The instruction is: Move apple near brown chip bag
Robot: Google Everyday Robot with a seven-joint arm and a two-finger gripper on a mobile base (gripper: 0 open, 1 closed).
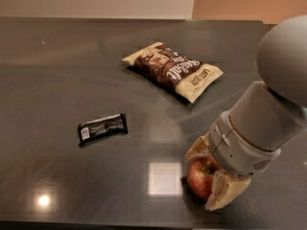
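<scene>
Here, over the dark table [57, 71], the grey arm [268, 123] is angling down from the right, running out of frame and hiding half the apple [196, 177] near the front edge. The brown chip bag [172, 70] is lying well behind, a black bar [102, 127] off left, while the gripper [205, 180] is clamping the apple.
</scene>
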